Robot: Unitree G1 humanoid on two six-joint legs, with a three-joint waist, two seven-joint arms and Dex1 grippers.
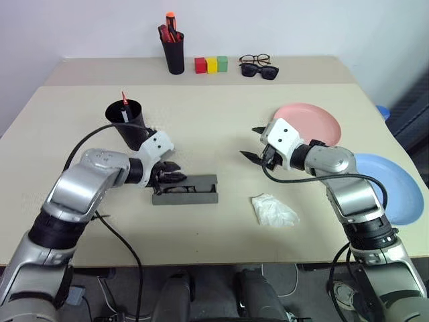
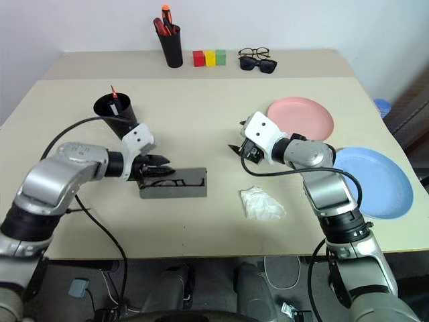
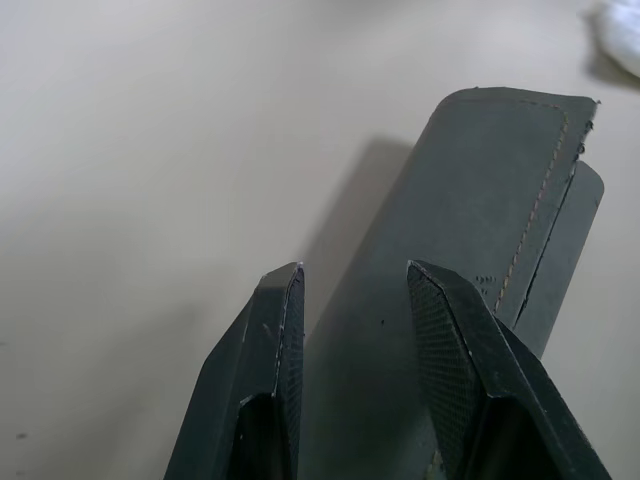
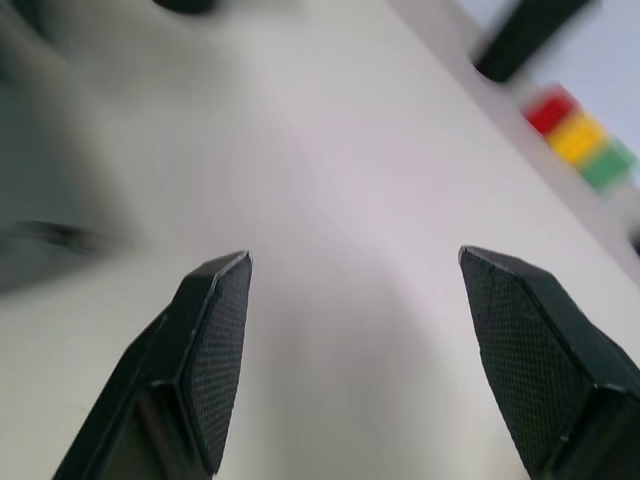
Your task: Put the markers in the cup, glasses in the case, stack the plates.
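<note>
Standing in the cup (image 1: 131,121), a red marker (image 1: 124,106); both pincers apart, holding nothing.

The right wrist view was blurred; the case (image 3: 480,240) was partly hidden behind the left gripper's fingers (image 3: 455,330).

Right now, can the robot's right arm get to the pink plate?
Probably yes. The right gripper hangs open and empty just beside the pink plate, with only bare table between them.
</note>
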